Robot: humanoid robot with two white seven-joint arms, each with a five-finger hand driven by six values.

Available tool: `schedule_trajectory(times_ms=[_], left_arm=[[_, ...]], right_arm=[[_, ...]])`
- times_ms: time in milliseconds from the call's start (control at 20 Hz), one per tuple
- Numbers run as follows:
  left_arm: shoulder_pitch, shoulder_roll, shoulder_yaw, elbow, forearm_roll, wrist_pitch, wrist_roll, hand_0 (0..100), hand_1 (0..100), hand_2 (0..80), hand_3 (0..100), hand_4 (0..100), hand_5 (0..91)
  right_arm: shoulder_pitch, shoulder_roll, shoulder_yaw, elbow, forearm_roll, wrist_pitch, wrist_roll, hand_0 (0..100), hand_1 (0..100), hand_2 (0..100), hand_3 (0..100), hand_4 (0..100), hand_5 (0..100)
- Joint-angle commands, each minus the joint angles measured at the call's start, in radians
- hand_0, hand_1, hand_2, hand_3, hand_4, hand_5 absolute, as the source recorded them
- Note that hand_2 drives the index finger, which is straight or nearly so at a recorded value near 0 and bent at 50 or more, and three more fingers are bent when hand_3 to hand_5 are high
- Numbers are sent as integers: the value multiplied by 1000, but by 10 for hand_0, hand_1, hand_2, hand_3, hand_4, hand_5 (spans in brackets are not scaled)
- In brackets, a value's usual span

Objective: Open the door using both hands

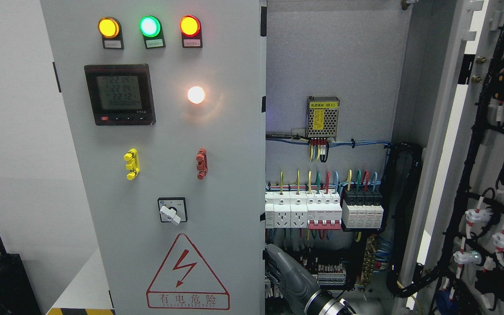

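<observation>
Left door: we log it as a grey steel panel, shut, filling centre-left of the head view; its right edge meets the open cabinet bay.
Door fittings: 3 lamps on top, amber, green, red; 1 digital meter; 1 lit white lamp; 2 handles, yellow & red; 1 rotary switch; 1 red hazard triangle w/ lightning bolt.
Right door: swung open at far right, inner face w/ black wiring looms showing.
Cabinet interior: 1 mesh power supply; breaker row w/ coloured wires; black cable bundle on right.
Right hand: arm enters bottom, right of centre; grey hand is by the left door's edge at the bay's foot. We can't tell its finger state or contact.
Surroundings: black box lower left.
</observation>
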Motion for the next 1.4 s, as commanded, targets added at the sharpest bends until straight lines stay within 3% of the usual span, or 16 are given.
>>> schedule_trajectory(times_ms=[0,1351], left_arm=[[0,0,0,15,-29,4,2,0,0,0,0,0,0],[0,0,0,15,-29,4,2,0,0,0,0,0,0]], right_arm=[[-4,-17,-9,17,-4,0,-1,382,0,0,0,0,0],[-5,-18,-16,25,-66,0,0,381,0,0,0,0,0]])
